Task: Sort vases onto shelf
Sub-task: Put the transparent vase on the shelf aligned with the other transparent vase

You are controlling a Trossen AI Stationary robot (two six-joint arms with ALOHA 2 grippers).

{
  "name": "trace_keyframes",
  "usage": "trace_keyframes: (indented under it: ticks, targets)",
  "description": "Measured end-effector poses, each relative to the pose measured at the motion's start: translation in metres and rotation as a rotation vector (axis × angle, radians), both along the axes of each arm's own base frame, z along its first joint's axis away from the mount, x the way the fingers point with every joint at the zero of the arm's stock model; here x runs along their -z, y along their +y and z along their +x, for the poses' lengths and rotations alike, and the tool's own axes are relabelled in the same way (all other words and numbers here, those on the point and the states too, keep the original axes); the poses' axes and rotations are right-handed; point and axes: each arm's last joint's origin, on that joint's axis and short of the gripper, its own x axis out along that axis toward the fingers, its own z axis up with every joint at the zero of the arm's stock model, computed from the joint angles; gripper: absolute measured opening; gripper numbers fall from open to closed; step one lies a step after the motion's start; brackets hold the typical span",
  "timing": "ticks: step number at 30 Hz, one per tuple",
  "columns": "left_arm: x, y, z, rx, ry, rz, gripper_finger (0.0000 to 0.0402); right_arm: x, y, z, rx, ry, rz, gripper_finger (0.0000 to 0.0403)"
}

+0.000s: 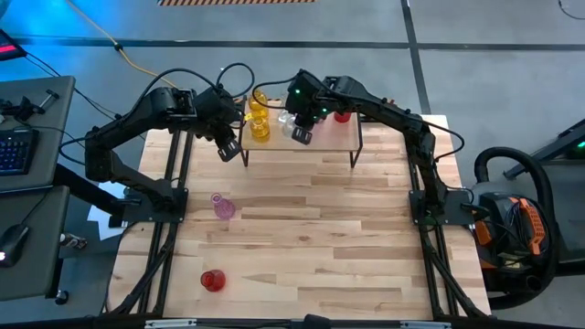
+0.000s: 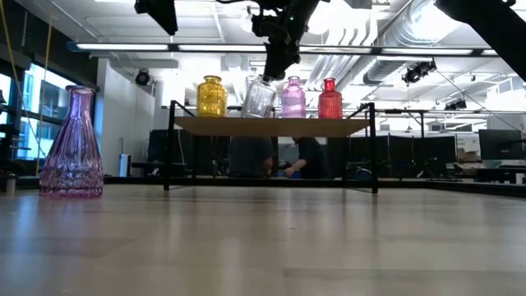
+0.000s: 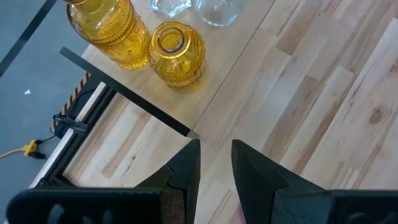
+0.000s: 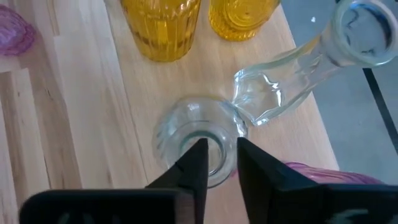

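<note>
**High view.** The shelf point(image 1: 302, 142) stands at the far edge of the worktop point(image 1: 302, 247), about in the middle of that edge. On its left end are two yellow vases point(image 1: 259, 122), one behind the other. The right gripper point(image 1: 300, 133) is over the middle of the shelf, at a clear vase point(image 1: 287, 119). A red vase point(image 1: 342, 115) stands toward the right end of the shelf. The left gripper point(image 1: 228, 149) hangs just beside the left end of the shelf, above the worktop. A pink vase point(image 1: 223, 207) stands on the worktop left of the centre, and a second red vase point(image 1: 212, 280) stands near the near-left corner.

**Low view.** On the shelf stand, from left to right, a yellow vase, a tilted clear vase point(image 2: 259, 97), a pink vase point(image 2: 293, 98) and a red one. The right gripper comes from above and its fingers grasp the neck of the tilted clear vase. The pink vase on the worktop point(image 2: 74, 145) is upright.

**Left wrist view.** The fingers point(image 3: 186, 171) of the left gripper are nearly closed with only a narrow gap, and they hold nothing. The two yellow vases are at the shelf corner.

**Right wrist view.** The fingers point(image 4: 194, 163) clench on the rim of an upright-looking clear vase point(image 4: 193, 140). A second clear vase point(image 4: 298, 71) stands beside it, touching it.
</note>
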Motion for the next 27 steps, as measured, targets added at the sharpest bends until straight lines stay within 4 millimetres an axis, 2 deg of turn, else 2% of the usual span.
trace_keyframes:
  ticks: [6,27]
  targets:
    - [0.0,0.0,0.0,0.0,0.0,0.0,0.0082,0.0,0.0,0.0,0.024,-0.012,0.012,0.0097]
    - [0.0,0.0,0.0,0.016,0.006,0.007,0.0082,0.002,0.0,0.012,0.031,-0.095,0.041,0.0099]
